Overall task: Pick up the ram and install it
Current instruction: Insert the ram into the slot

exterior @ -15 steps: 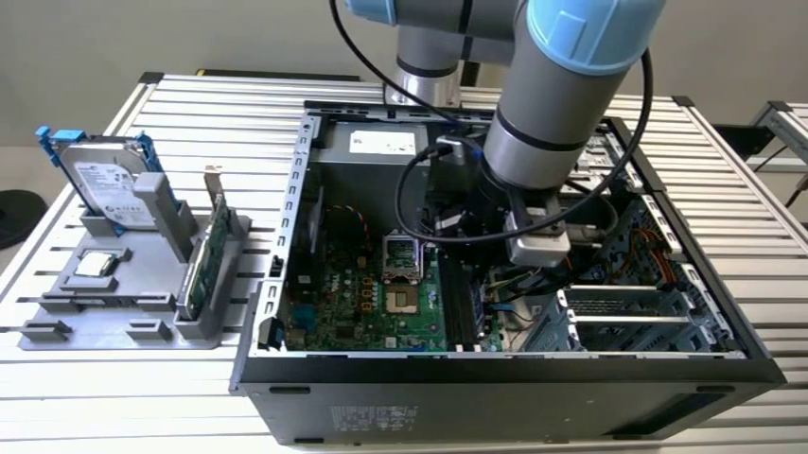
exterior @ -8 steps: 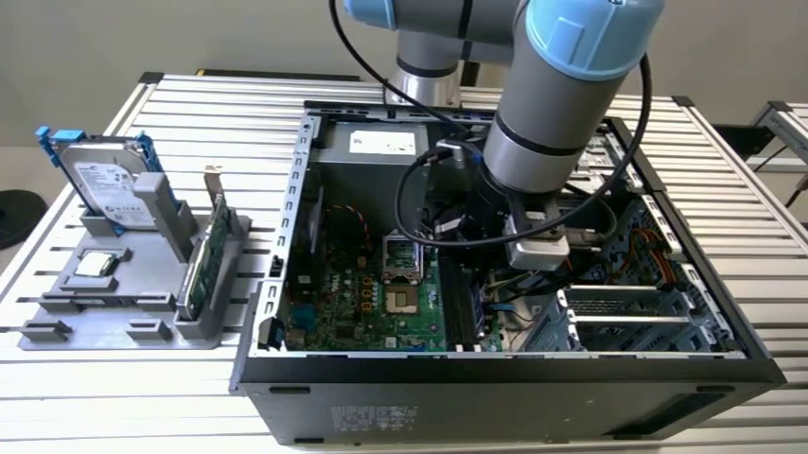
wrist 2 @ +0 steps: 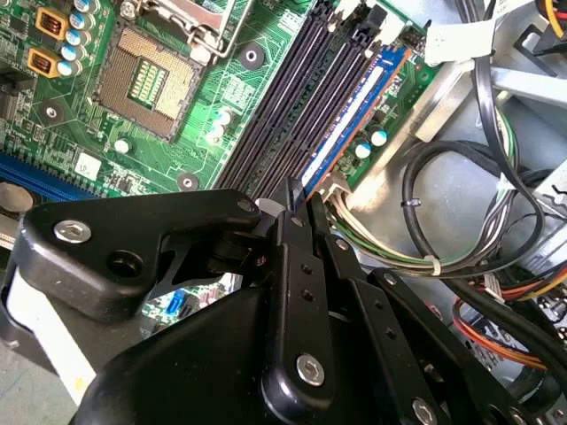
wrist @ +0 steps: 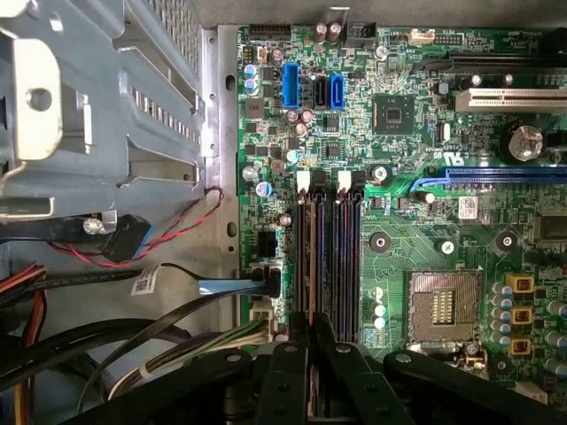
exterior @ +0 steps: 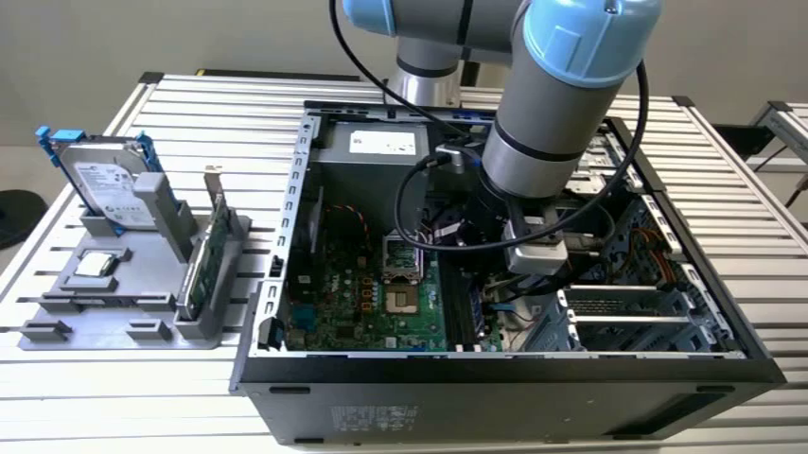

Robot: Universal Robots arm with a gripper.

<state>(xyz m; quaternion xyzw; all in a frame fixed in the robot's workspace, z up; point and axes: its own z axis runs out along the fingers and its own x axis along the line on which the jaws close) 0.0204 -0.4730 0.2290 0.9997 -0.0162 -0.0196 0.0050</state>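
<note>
Jaws (wrist 2: 299, 197) pinched nearly together over the ram (wrist 2: 350, 119); it stands in the motherboard (wrist 2: 177, 133) slot.

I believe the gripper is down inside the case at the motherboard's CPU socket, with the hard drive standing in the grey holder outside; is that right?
Not quite. The gripper is down inside the case, but at the memory slots, not the CPU socket, which sits off to one side in both wrist views. The ram stands in the outermost slot. The hard drive does stand in the grey holder outside.
</note>
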